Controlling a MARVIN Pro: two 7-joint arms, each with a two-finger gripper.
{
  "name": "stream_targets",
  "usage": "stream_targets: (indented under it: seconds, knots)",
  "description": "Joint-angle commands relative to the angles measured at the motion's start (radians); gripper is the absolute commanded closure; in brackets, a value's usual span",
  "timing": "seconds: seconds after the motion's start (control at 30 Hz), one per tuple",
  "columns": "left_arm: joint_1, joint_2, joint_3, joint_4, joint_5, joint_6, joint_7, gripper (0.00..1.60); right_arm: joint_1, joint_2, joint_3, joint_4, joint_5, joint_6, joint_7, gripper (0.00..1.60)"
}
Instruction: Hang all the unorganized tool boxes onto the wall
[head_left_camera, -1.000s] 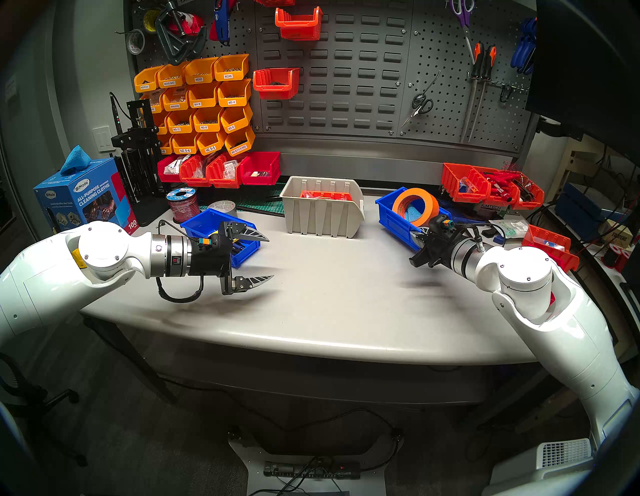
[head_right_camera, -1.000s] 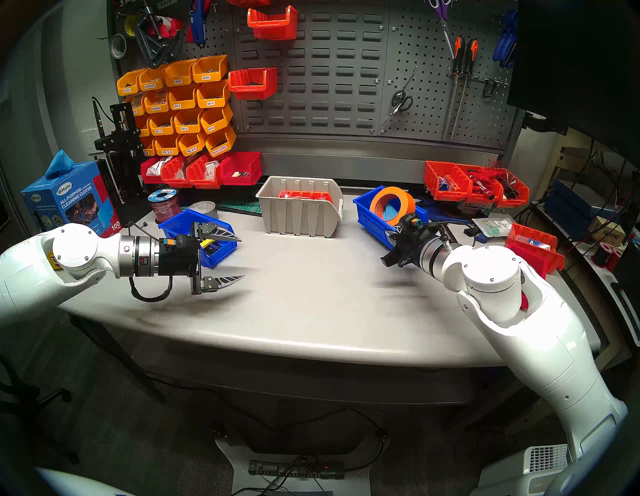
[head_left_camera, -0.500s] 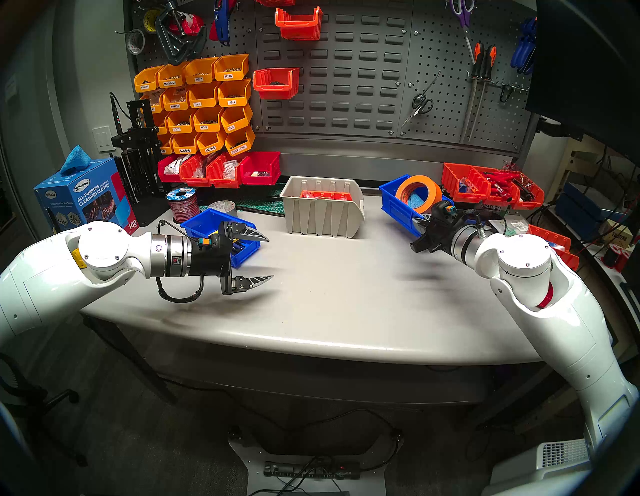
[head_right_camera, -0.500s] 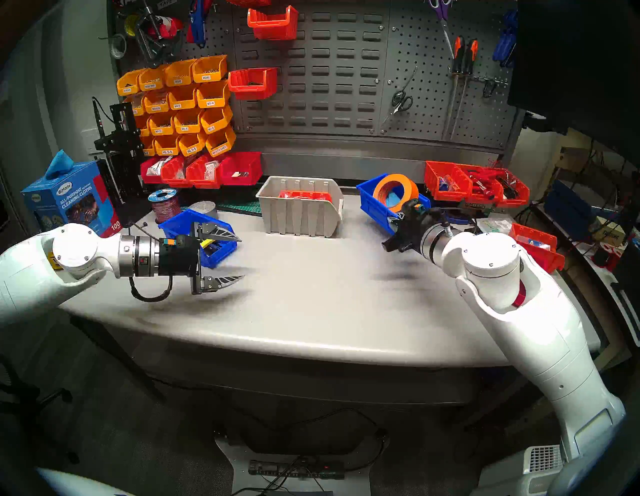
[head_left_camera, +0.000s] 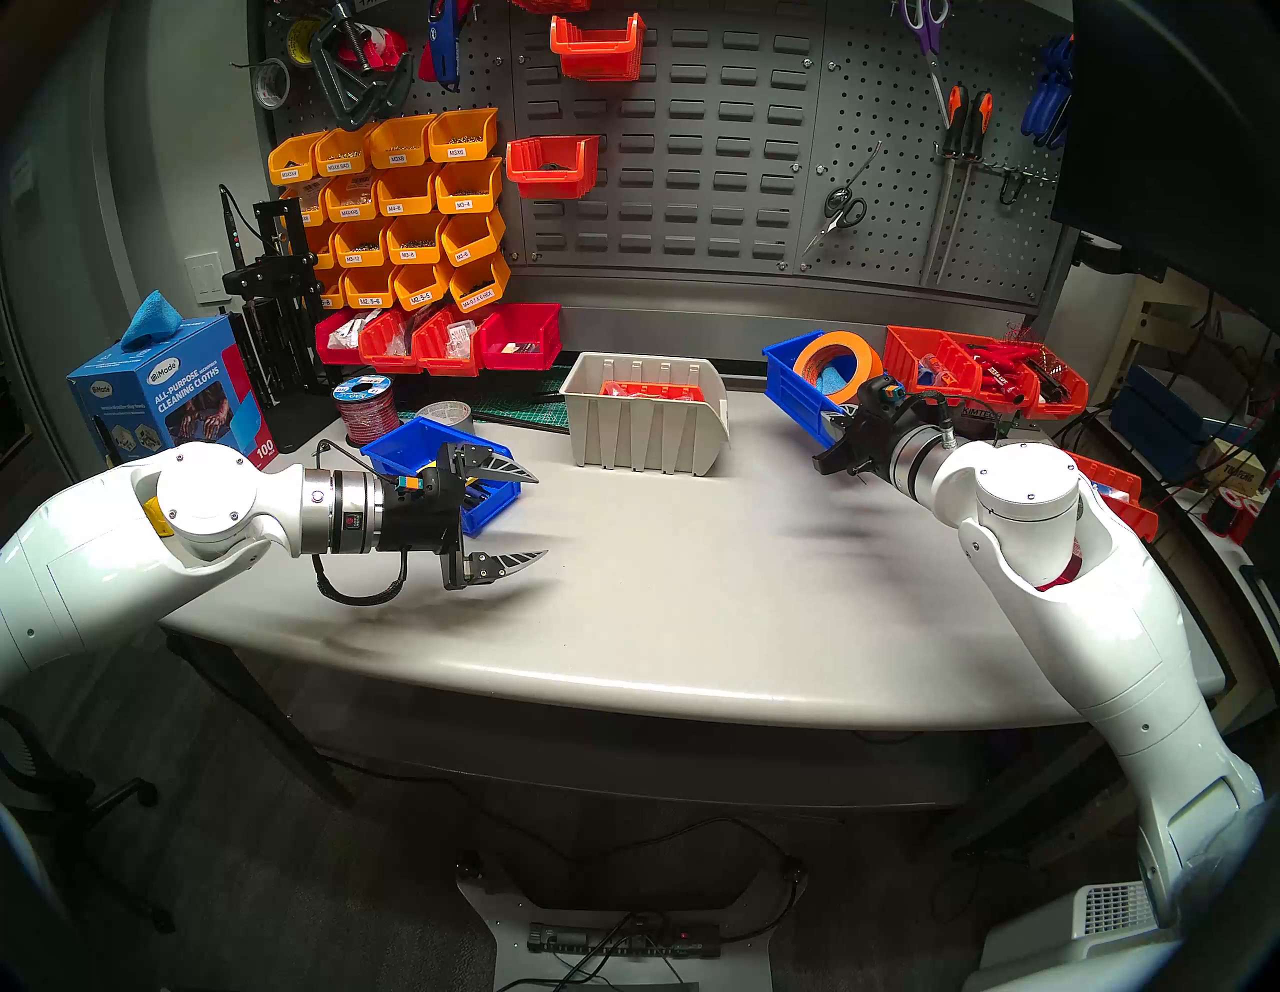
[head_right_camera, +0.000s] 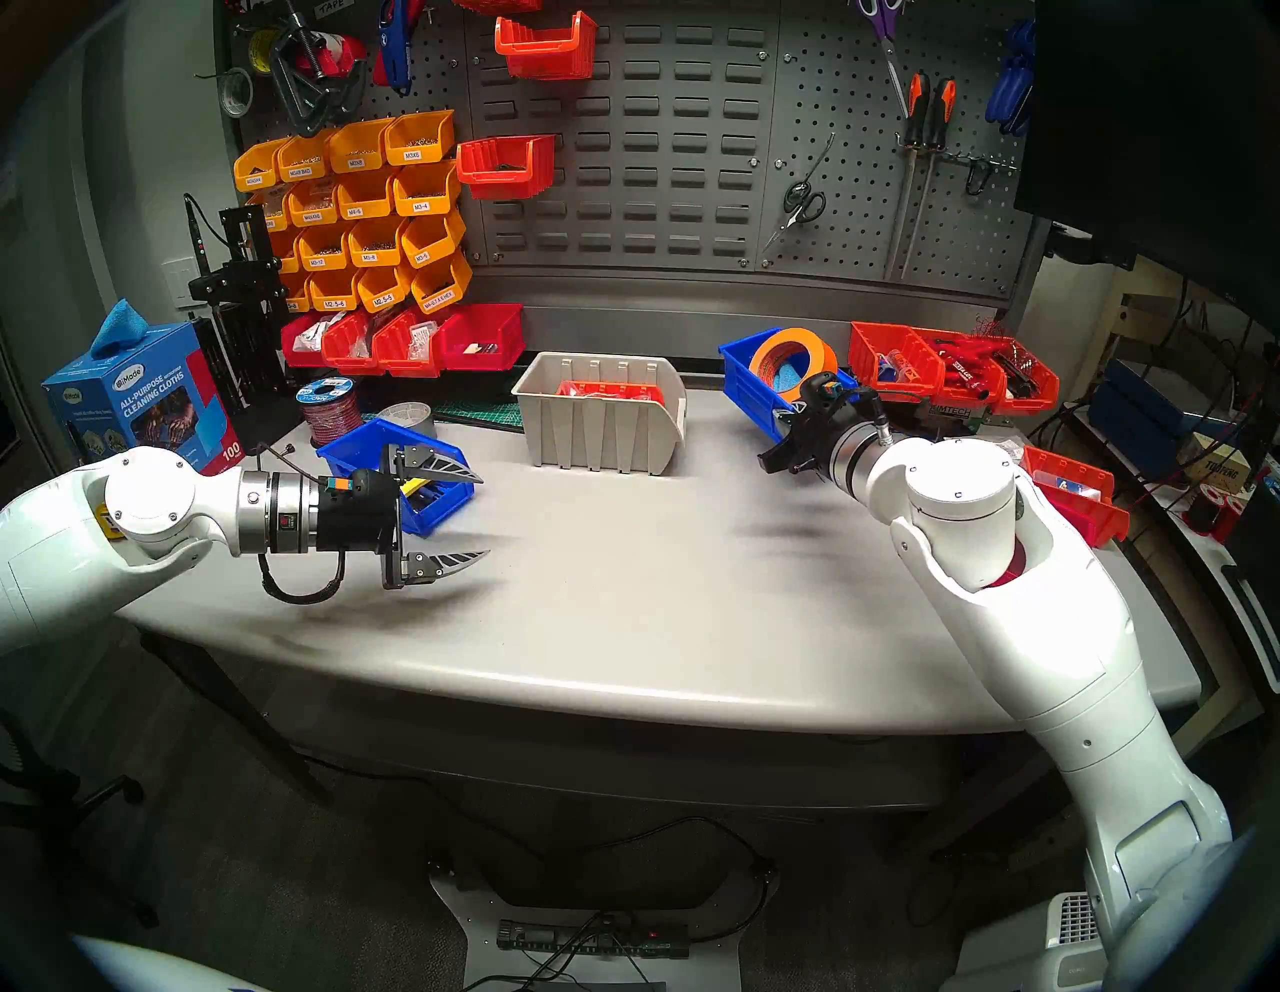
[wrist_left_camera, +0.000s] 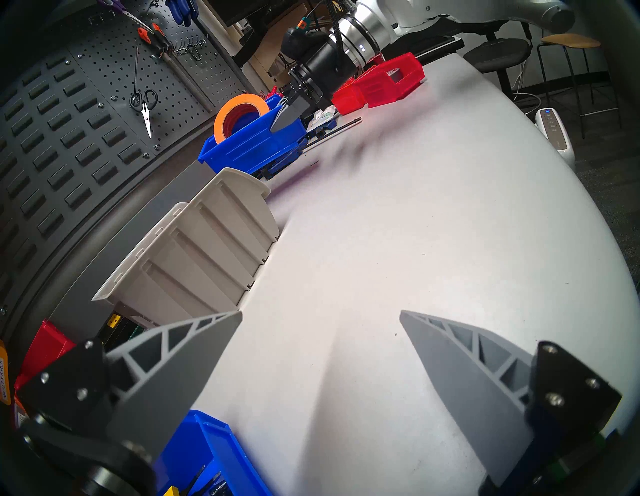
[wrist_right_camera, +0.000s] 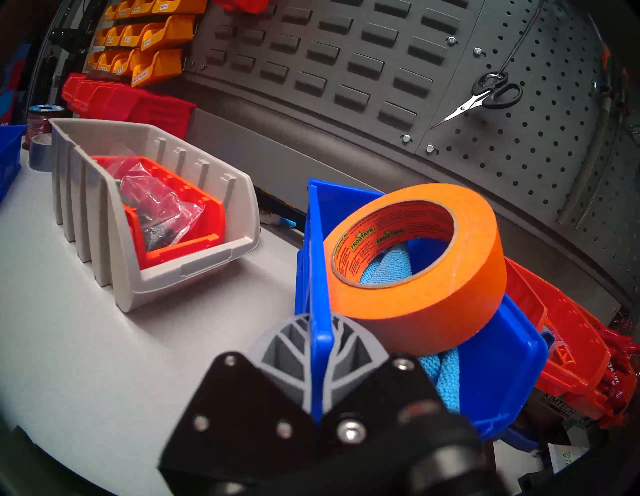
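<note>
The right blue bin (wrist_right_camera: 485, 374) hangs tilted above the table's (head_left_camera: 692, 589) right rear, long axis running from the gripper toward the louvred wall (head_left_camera: 692, 152). Its underside is hidden, and an orange tape roll (wrist_right_camera: 433, 277) covers most of the blue cloth (wrist_right_camera: 384, 270) inside. The right gripper (wrist_right_camera: 320, 350) pinches its near side wall. The left gripper (head_left_camera: 537, 516) gapes wide, holding nothing, beside the other blue bin (head_left_camera: 415, 443).

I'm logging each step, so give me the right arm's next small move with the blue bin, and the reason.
Probably keep lifting and carry it toward the louvred panel. The right gripper is shut on the side wall of the blue bin, which sits tilted with the orange tape roll leaning inside; levelling it on the way seems wise. Many slots on the panel are free.
</note>
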Motion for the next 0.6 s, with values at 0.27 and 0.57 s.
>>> stream_targets:
  seconds: [0.27,0.57]
  knots:
    - [-0.010,0.001,-0.009,-0.002,-0.001,-0.001,0.001,0.00,0.182,-0.174,-0.010,0.087,-0.039,0.010,-0.044,1.60]
    - [-0.010,0.001,-0.009,-0.002,-0.001,0.000,0.001,0.00,0.259,-0.239,-0.028,0.172,-0.055,0.034,-0.094,1.60]
